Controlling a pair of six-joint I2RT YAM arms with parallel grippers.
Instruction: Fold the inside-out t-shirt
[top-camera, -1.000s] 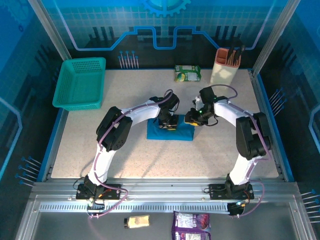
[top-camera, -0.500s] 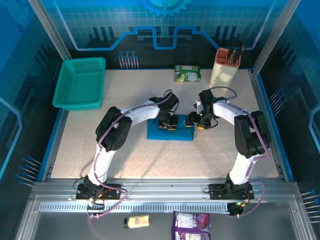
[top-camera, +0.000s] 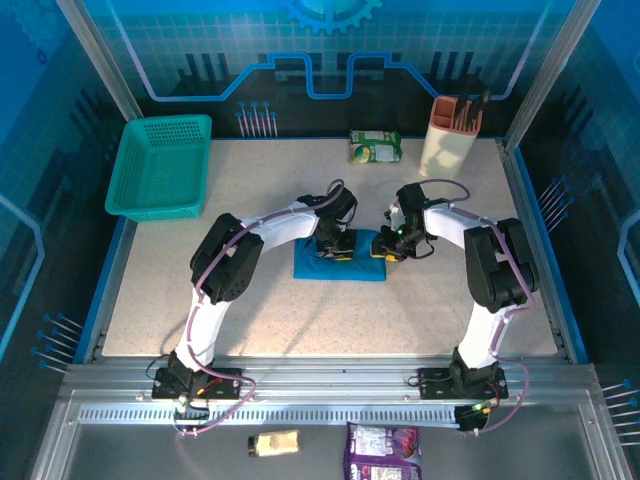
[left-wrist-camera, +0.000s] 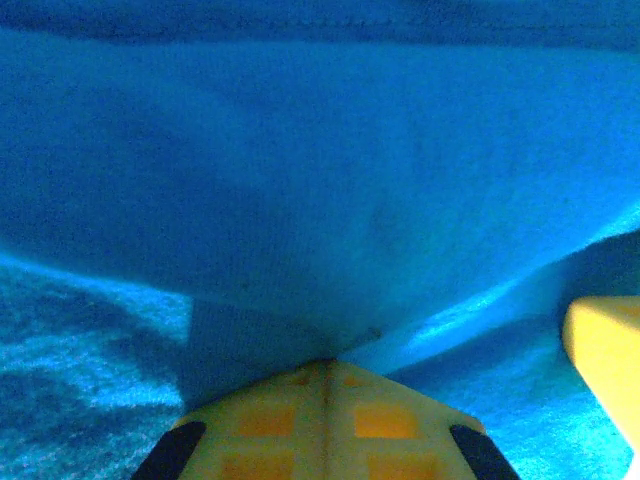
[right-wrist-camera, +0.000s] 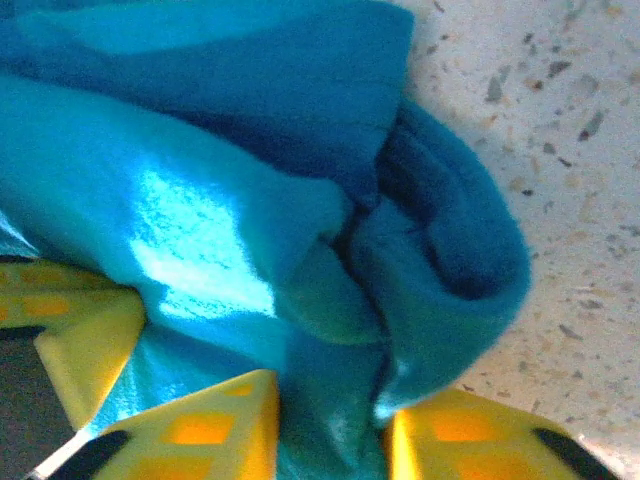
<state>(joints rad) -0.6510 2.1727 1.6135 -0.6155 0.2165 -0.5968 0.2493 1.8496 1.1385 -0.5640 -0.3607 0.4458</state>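
Note:
The inside-out t-shirt (top-camera: 345, 265) lies as a small folded blue bundle in the middle of the table. My left gripper (top-camera: 335, 247) stands on its top. In the left wrist view this gripper (left-wrist-camera: 325, 362) is shut, and a fold of blue cloth (left-wrist-camera: 300, 200) tents up from its tips. My right gripper (top-camera: 386, 248) is at the bundle's right end. In the right wrist view its yellow fingers (right-wrist-camera: 215, 420) stand on either side of a bunched edge of the t-shirt (right-wrist-camera: 430, 260), which fills the gap of the right gripper (right-wrist-camera: 330, 405).
A teal mesh basket (top-camera: 162, 165) sits at the back left. A green snack packet (top-camera: 375, 147) and a beige holder (top-camera: 452, 130) stand at the back. Two packets (top-camera: 383, 455) lie below the near rail. Speckled tabletop (top-camera: 300, 320) surrounds the bundle.
My right gripper has come down a little at the bundle's right end and closed slightly on the cloth. The left gripper has stayed put, shut.

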